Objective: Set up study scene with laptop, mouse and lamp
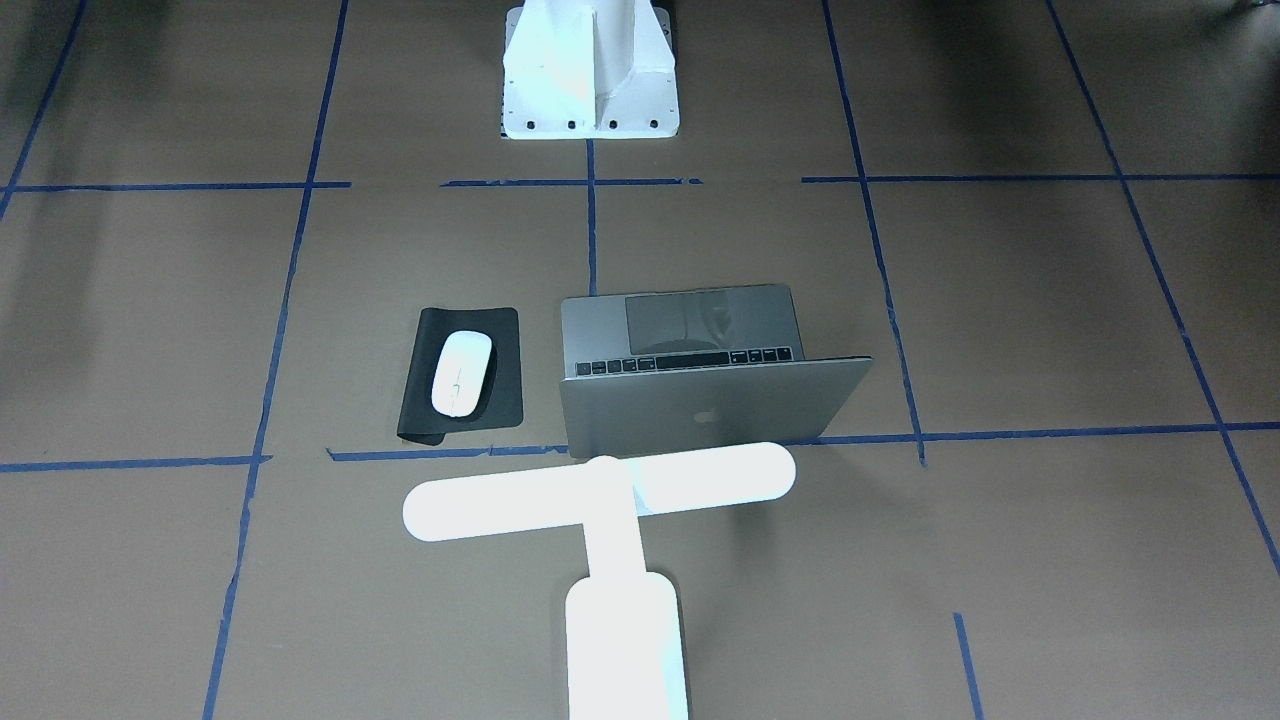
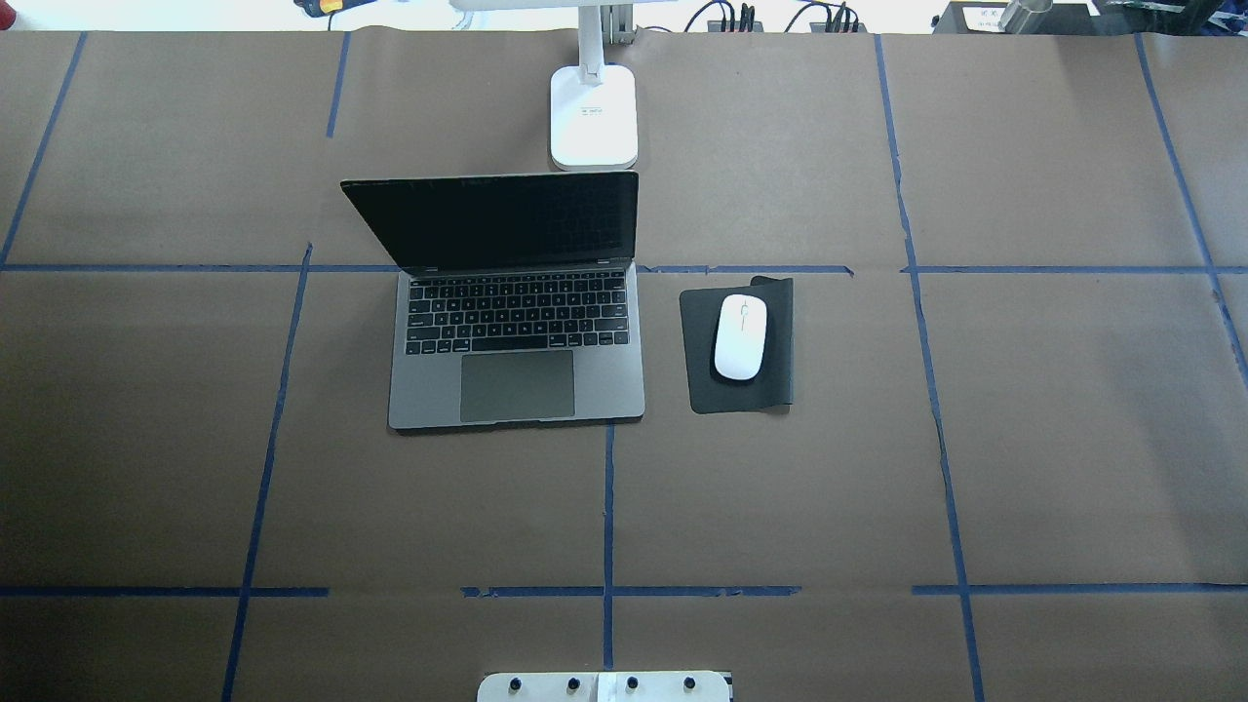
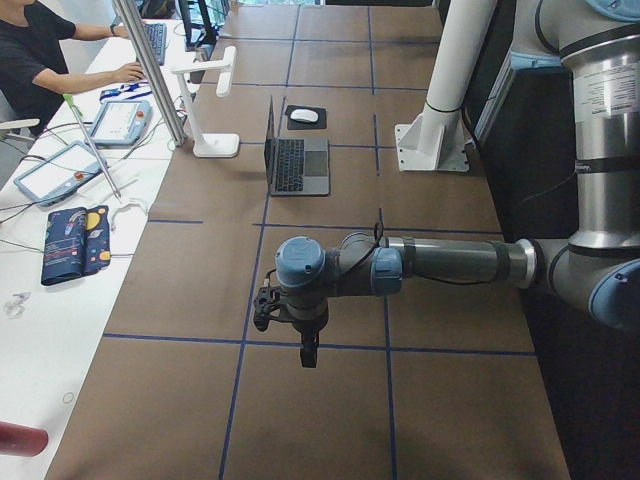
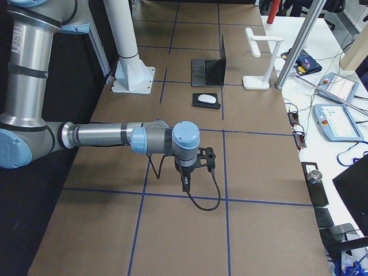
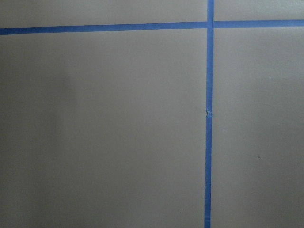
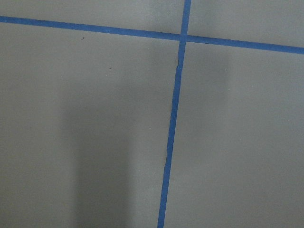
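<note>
Front-facing view: the laptop (image 1: 700,390) stands open on the table (image 1: 1000,320), lid back toward this camera, keyboard toward the white pedestal (image 1: 590,80). The mouse (image 1: 461,372) lies on a black mat (image 1: 505,380) just beside the laptop on the robot's right. The lamp (image 1: 600,495) stands upright at the table's operator side, its bar above the lid's top edge. Overhead view: screen dark, keys and trackpad exposed, lamp base just beyond the lid, mouse lengthwise on the mat; neither arm appears. Left side view: the left gripper (image 3: 308,350) hangs above bare table, well apart from all three items; I cannot tell whether it is released or clenched, though nothing seems to hang from it. A person (image 3: 40,50) sits at the adjoining bench. Right side view: the right gripper (image 4: 187,183) likewise hangs above bare table, its state not readable. Wrist views: only brown surface and blue tape lines. I judge the arrangement complete; the next move calls for no further grasp, only for the arms to be kept clear of the scene.
</note>
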Controlling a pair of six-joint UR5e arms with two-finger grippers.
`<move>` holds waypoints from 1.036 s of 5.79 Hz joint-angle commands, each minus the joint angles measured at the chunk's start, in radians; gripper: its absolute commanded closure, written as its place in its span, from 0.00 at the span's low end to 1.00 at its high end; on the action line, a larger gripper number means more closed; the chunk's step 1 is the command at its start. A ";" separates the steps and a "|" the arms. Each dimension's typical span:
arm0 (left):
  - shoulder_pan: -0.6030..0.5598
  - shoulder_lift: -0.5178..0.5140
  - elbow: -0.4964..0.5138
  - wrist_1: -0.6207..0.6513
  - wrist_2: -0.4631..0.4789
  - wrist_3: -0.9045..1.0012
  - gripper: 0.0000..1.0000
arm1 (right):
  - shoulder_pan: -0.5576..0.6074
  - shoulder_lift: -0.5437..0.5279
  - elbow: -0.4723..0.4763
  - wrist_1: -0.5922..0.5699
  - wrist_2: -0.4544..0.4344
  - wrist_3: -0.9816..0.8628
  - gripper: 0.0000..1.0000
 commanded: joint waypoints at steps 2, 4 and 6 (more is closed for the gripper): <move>0.032 -0.006 -0.008 0.010 -0.001 -0.001 0.00 | 0.000 -0.012 -0.002 0.001 0.001 0.000 0.00; 0.031 -0.007 -0.012 0.036 -0.006 0.003 0.00 | 0.000 -0.012 -0.005 0.003 0.001 -0.002 0.00; 0.032 -0.009 -0.025 0.059 -0.037 0.003 0.00 | 0.000 -0.012 -0.007 0.004 -0.001 -0.002 0.00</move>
